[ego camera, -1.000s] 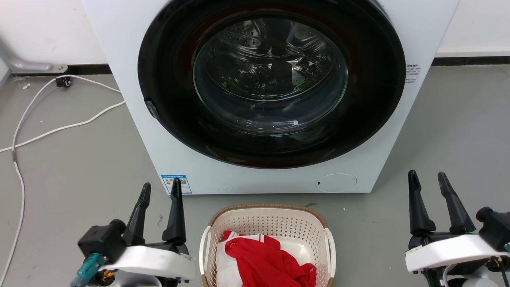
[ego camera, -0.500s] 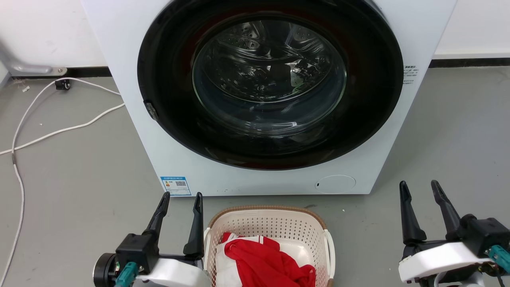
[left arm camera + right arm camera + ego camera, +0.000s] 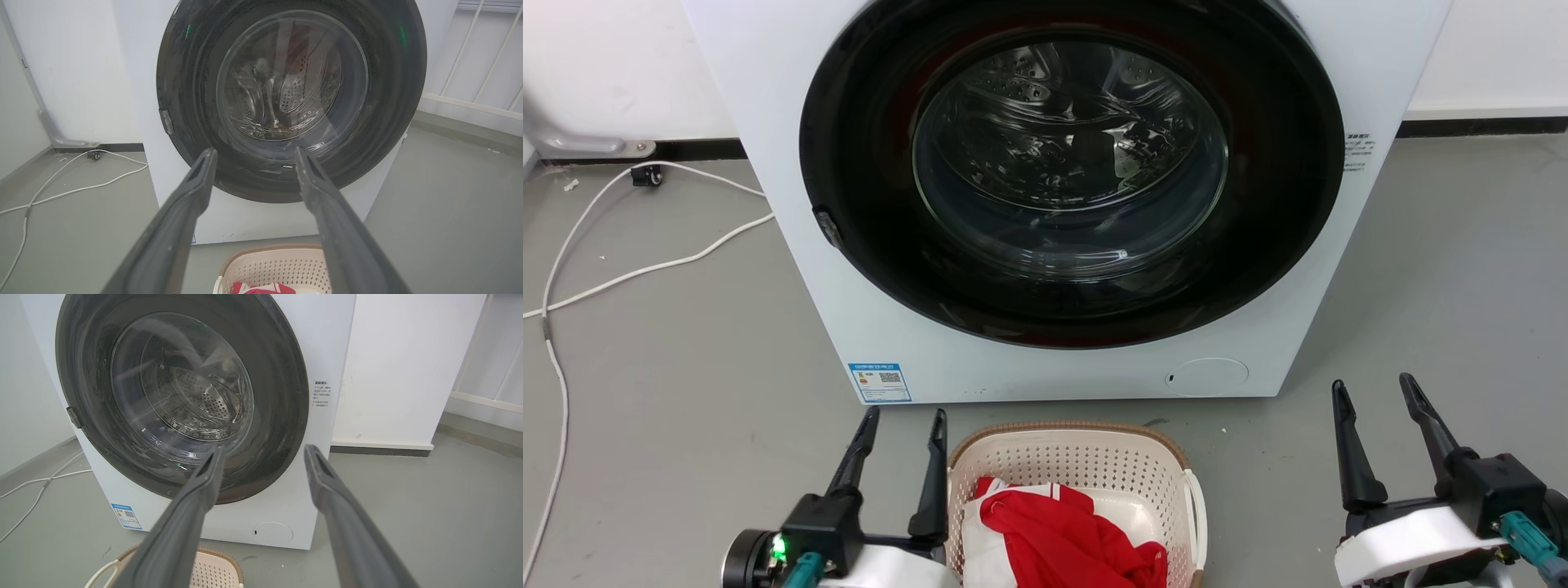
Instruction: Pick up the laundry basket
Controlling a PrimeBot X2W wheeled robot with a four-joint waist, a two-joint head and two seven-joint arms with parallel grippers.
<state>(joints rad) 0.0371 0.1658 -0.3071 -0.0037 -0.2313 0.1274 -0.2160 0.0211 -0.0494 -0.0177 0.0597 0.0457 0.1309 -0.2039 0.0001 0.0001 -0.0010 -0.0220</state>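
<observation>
Left hand (image 3: pixel 907 411) spread beside laundry basket (image 3: pixel 1078 457), perhaps touching, right hand (image 3: pixel 1372 380) spread, well apart

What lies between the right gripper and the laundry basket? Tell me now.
Nothing but bare grey floor. In the head view the right gripper stands open, well apart from the laundry basket.

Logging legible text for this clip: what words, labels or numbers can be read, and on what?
Nothing reads clearly.
Blue label low on the washing machine front: QR code and print, too small to read.
Black printed lines on the machine's front beside the door: too small and blurred.
The laundry basket: no text seen.
</observation>
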